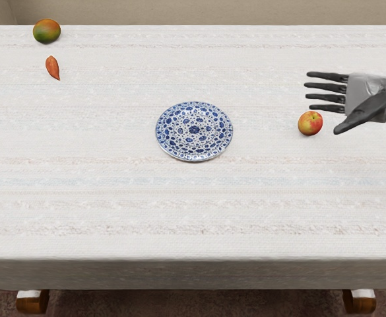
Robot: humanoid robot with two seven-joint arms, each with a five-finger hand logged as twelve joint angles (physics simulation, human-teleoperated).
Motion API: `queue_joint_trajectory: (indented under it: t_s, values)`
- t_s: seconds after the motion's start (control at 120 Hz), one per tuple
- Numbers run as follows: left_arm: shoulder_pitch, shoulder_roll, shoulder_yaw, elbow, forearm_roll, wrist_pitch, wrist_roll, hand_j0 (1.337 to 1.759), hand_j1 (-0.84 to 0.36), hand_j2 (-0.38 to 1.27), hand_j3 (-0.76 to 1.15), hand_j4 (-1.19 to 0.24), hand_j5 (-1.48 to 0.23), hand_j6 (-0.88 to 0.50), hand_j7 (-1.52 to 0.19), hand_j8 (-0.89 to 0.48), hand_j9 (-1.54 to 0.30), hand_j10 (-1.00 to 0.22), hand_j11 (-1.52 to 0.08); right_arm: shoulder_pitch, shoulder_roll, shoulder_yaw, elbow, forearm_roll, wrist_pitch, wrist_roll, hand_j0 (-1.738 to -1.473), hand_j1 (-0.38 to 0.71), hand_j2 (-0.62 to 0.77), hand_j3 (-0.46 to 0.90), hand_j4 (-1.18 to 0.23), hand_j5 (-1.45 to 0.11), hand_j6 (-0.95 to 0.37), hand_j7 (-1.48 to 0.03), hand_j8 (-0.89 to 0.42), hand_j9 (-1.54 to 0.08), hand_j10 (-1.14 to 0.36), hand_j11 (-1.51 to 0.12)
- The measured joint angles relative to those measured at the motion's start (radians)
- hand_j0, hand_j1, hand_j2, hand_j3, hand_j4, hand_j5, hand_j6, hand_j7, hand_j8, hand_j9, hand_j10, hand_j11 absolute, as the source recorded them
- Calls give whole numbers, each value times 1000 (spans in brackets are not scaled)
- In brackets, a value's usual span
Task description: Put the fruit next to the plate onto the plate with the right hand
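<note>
Reaching for the apple (310,123): right hand (354,98), fingers spread and empty, hovers just beside it; apple rests on the table (193,211) near the fingertips, plate (194,131) well beyond them; advisable to lower, close evenly around it, then lift clear of the rim.

Right robot hand (341,99), fingers spread

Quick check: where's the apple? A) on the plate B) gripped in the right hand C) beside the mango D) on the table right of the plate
D: the apple rests on the table right of the plate, with the right hand beside it, spread open and holding nothing.
</note>
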Motion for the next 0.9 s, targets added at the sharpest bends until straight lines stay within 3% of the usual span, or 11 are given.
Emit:
queue_joint_trajectory:
  t_s: [0.15,0.217,0.317,0.408,0.7,0.9]
  values:
    - [1,0,0,0,0,0,0,1658,337,2,0,-11,-13,-11,-13,-11,-13,-10,-13,30,24,7,2,-77,0,-15,-1658,-349,0,0,0,0,1,0,1,0,1,0]
    - [0,0,0,0,0,0,0,1658,337,2,0,-11,-13,-11,-13,-11,-13,-10,-13,52,20,13,21,-218,0,-17,-1658,-349,1,0,0,0,1,0,1,0,1,0]
    - [1,0,0,0,0,0,0,1658,337,2,0,-11,-13,-11,-13,-11,-13,-10,-13,66,19,11,161,-513,-14,-19,-1658,-348,0,0,-1,-1,-1,-1,-1,-1,-1,-1]
    - [1,0,0,0,0,0,0,1658,337,2,0,-11,-13,-11,-13,-11,-13,-10,-13,72,50,-10,214,-742,-88,-19,-1658,-344,0,0,-6,-6,-6,-6,-5,-6,-5,-6]
    - [1,0,0,0,0,0,0,1658,337,2,0,-10,-13,-11,-13,-11,-13,-10,-13,81,227,-92,143,-1086,-352,-20,-1658,-342,0,0,-8,-9,-9,-8,-8,-8,-8,-8]
    - [0,0,0,0,0,0,0,1658,337,2,0,-11,-13,-11,-13,-11,-13,-10,-13,110,298,-231,71,-1165,-530,-20,-1658,-308,-6,0,-37,-46,-39,-46,-38,-46,-37,-46]
